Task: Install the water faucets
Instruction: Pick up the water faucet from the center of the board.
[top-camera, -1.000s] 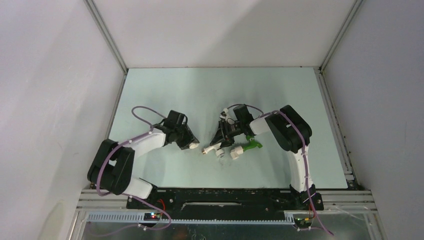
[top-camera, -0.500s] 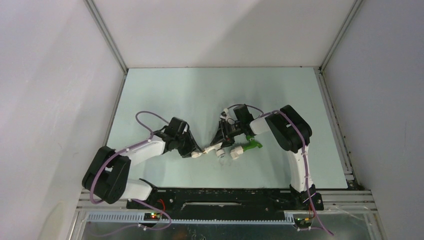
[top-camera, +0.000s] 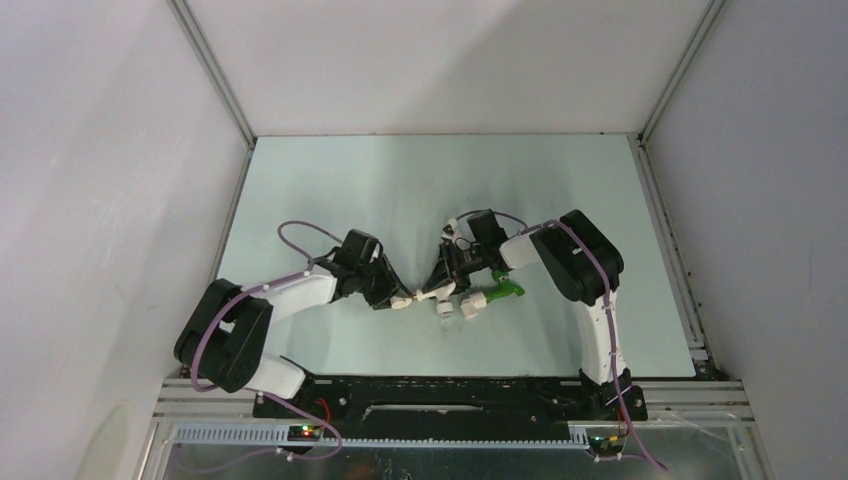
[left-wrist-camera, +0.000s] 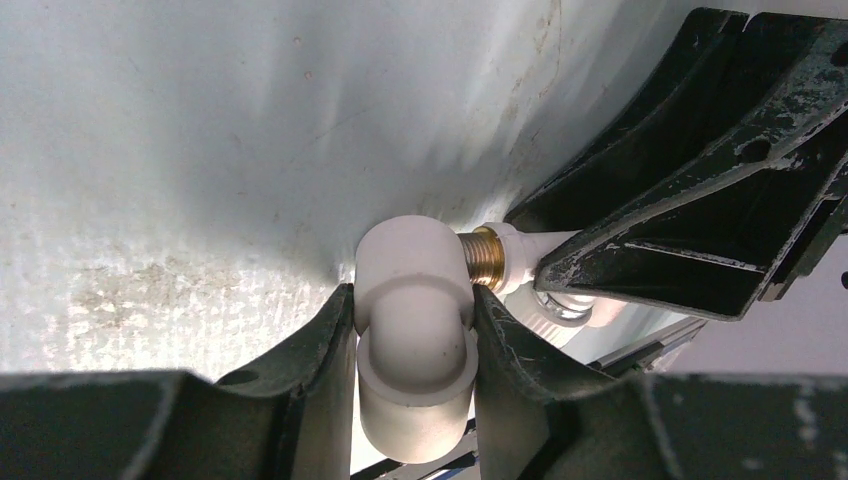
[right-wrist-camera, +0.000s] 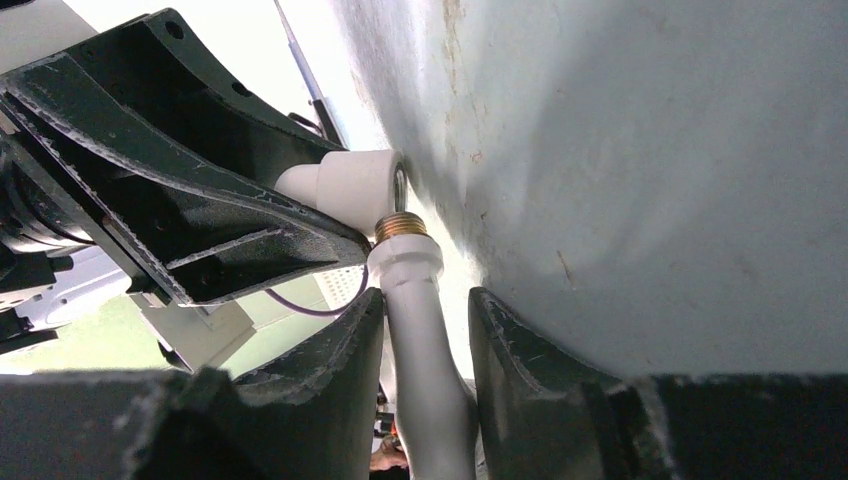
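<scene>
White faucet (right-wrist-camera: 420, 340) mid-desk (top-camera: 350, 190), reading left to right: left claw (left-wrist-camera: 412, 310) clenched on elbow fitting (left-wrist-camera: 410, 260) as steady socket, brass thread (right-wrist-camera: 398, 227) at its mouth, right claw (right-wrist-camera: 425, 300) part open around faucet shaft for screwing in, green faucet (top-camera: 505, 288) loose beyond.

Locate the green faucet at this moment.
Top view: the green faucet lies on the table, right of centre, beside the right arm, with a white round piece just left of it.

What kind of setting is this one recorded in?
Probably a lab robot test cell, not a real bathroom: a pale-green table boxed in by plain white walls, with the left arm and right arm bolted at its near edge.
</scene>
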